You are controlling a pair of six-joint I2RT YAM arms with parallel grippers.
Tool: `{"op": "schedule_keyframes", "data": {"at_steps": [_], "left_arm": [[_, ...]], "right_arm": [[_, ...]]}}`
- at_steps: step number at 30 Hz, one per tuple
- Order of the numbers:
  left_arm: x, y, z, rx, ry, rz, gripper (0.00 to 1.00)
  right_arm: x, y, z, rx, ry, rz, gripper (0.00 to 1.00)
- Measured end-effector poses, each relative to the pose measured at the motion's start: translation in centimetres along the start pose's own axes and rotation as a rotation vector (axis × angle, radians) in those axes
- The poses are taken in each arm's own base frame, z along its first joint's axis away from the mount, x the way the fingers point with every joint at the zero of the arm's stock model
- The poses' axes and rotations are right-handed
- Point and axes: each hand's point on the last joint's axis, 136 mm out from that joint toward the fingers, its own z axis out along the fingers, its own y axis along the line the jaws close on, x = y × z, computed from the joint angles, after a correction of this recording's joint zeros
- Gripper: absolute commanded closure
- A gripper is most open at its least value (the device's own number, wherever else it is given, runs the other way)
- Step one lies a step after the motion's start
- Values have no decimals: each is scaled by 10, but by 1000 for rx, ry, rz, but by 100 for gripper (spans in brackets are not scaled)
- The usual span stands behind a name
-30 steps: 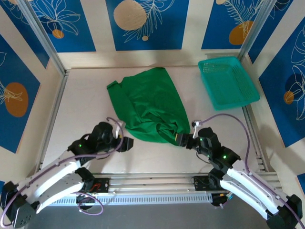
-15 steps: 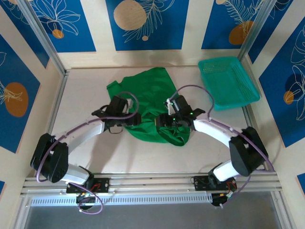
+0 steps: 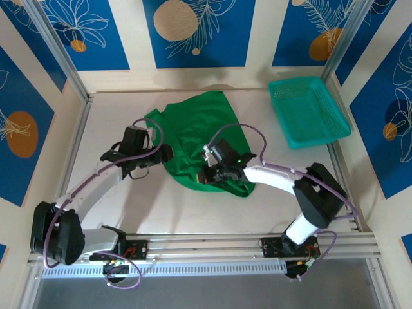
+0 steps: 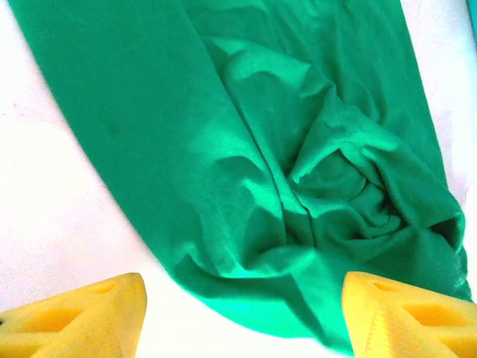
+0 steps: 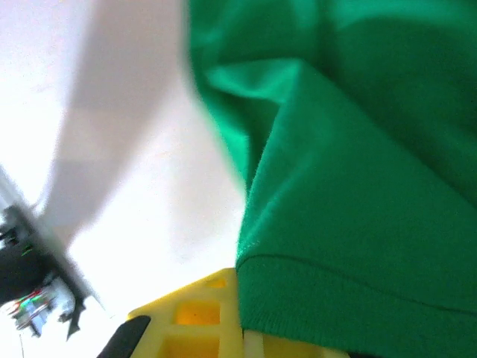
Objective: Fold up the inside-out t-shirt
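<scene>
Two arms reach over the desk [image 3: 109, 122], where the inside-out t-shirt [image 3: 196, 132] lies crumpled near the middle, well apart from the teal basket [image 3: 310, 111]. Our right gripper [image 3: 204, 175] sits at the near hem with its fingers [image 5: 197, 317] clenched and cloth draped over them, so we judge it grasps the shirt. Our left gripper [image 3: 165, 154] hovers at the shirt's left edge, its fingers [image 4: 82, 313] spread and empty. We judge the step as taking hold to spread the shirt flat; next, the left must close on an edge.
</scene>
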Motion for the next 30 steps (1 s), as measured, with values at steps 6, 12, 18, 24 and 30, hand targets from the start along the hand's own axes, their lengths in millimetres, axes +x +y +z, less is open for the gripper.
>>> {"op": "schedule_keyframes", "data": {"at_steps": [6, 12, 18, 24, 30], "left_arm": [[15, -9, -4, 60, 75, 9, 30], [35, -14, 0, 102, 138, 12, 30], [60, -35, 14, 138, 199, 85, 30], [73, -40, 41, 128, 221, 81, 33], [79, -33, 56, 111, 236, 35, 33]], "right_arm": [[89, 59, 24, -122, 140, -70, 72], [122, 34, 24, 9, 179, -48, 40], [19, 39, -38, -28, -96, -11, 40], [-17, -28, -23, 122, -159, 55, 62], [54, -66, 2, 195, 1, 96, 80]]}}
